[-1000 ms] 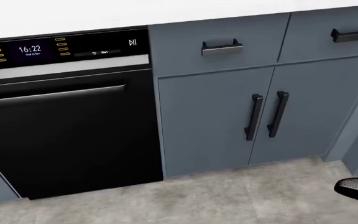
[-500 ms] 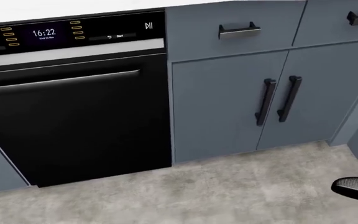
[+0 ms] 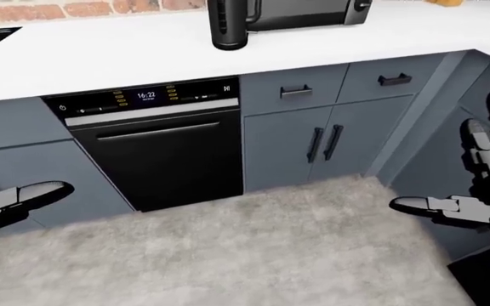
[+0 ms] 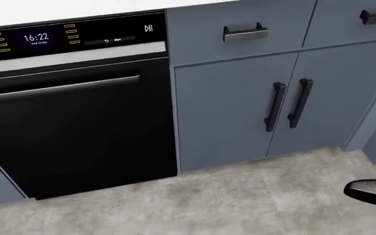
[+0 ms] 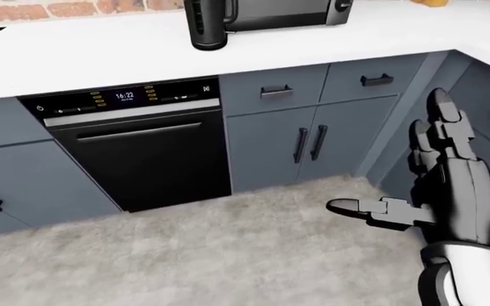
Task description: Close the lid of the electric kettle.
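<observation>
The black electric kettle point(image 3: 228, 25) stands on the white counter point(image 3: 100, 54) at the top of the left-eye view, above the dishwasher's right end. Its top is cut off by the frame, so the lid does not show. My right hand point(image 5: 396, 162) is open with its fingers spread, low at the right of the right-eye view and far below the kettle. One fingertip of it shows at the right edge of the head view point(image 4: 371, 189). My left hand point(image 3: 22, 201) is open at the left edge of the left-eye view, near the floor.
A black dishwasher point(image 3: 160, 150) with a lit 16:22 display sits under the counter. Grey cabinet doors point(image 3: 313, 143) and drawers with black handles lie to its right. A microwave point(image 3: 304, 11) stands behind the kettle. A second cabinet run point(image 5: 483, 95) turns the corner at the right.
The head view has shifted with the camera: the dishwasher and cabinets rose in the picture, then slid slightly left and down. The right fingertip stays at the right edge.
</observation>
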{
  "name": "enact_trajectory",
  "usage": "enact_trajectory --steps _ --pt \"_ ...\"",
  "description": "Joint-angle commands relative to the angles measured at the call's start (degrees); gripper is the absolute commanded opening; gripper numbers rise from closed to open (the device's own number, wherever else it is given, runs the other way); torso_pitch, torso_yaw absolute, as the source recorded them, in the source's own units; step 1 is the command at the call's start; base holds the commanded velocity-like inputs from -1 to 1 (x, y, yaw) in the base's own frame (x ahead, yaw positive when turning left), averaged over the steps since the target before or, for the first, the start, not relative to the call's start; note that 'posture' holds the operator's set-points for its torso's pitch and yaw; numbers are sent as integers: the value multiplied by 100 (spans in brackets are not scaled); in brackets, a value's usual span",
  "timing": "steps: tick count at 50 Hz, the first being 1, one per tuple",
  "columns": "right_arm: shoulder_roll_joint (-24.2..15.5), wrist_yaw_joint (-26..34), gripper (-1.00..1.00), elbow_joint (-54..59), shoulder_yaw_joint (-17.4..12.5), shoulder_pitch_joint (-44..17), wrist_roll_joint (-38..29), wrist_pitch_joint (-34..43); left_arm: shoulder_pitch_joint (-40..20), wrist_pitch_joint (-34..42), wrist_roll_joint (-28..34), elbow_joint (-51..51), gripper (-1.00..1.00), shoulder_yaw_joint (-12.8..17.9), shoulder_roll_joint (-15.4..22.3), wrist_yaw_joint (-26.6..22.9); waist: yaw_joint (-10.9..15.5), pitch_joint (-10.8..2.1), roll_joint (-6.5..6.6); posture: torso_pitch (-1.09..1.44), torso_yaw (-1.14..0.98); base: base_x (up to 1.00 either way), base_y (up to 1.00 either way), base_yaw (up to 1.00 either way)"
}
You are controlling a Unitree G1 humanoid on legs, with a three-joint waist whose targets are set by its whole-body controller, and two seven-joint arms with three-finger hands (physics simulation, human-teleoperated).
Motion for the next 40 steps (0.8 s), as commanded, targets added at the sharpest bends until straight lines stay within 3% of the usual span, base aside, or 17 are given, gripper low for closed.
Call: enact_trajectory --steps 1,13,14,15,16,17,21,23,26,28,30,31,32,33,34,37,40 --pt "-63 -12 95 -152 -38 -84 -26 -133 -70 -155 3 -119 100 74 104 6 0 -83 7 0 0 0 0 0" --pt "-29 7 95 -101 -31 -45 -65 -219 -70 -159 -5 -122 100 65 103 14 -10 -48 2 0 0 5 0 0" --pt "-39 11 95 -137 -29 -54 -67 -173 -60 -173 12 -115 100 56 96 3 -6 -153 21 0 0 5 0 0" --pt "-50 6 96 -151 -28 -69 -68 -135 -64 -166 2 -115 100 69 99 3 5 -110 32 0 0 5 0 0" --pt "-56 5 95 -155 -19 -66 -75 -123 -65 -166 0 -109 100 74 100 3 -1 23 27 0 0 5 0 0" --pt "-54 6 95 -156 -18 -71 -76 -108 -44 -213 57 -84 100 37 79 -28 -5 -127 38 0 0 7 2 0" --pt "-47 14 95 -156 -18 -76 -98 -101 -57 -212 70 -80 100 29 71 -36 -10 25 70 0 0 21 10 0" --pt "-17 20 95 -135 -39 -74 -84 -140 -61 -228 102 -67 100 5 57 -50 -17 106 -28 0 0 48 21 0" --pt "-13 21 95 -143 -42 -75 -78 -147 -65 -227 115 -66 100 10 50 -62 -52 33 -83 0 0 48 21 0" --pt "2 16 95 -94 -19 -58 -90 -220 -58 -249 156 -53 100 -18 29 -83 -99 65 -13 0 0 48 22 0" --pt "-3 19 95 -110 -19 -46 -95 -209 -67 -238 145 -56 100 -1 31 -82 -144 59 142 0 0 49 21 0" --pt "8 23 95 -101 -27 -45 -86 -227 -44 -284 204 -34 100 -38 6 -112 -149 15 291 0 0 48 21 0" --pt "11 26 95 -67 -25 -39 -86 -270 -62 -262 184 -42 100 -19 15 -104 -120 -81 568 0 0 48 22 0" --pt "9 23 95 -66 -21 -37 -90 -276 -67 -254 180 -46 100 -15 17 -101 -54 23 441 0 0 48 21 0" --pt "5 21 95 -89 -26 -46 -83 -245 -51 -283 213 -36 100 -36 0 -120 -109 91 460 0 0 48 21 0" --pt "5 33 96 -96 -58 -40 -67 -240 -77 -215 137 -69 100 30 30 -91 -6 11 324 0 0 48 21 0" --pt "-2 31 95 -116 -49 -49 -63 -225 -80 -166 73 -102 100 79 53 -61 51 29 203 0 0 48 21 0"
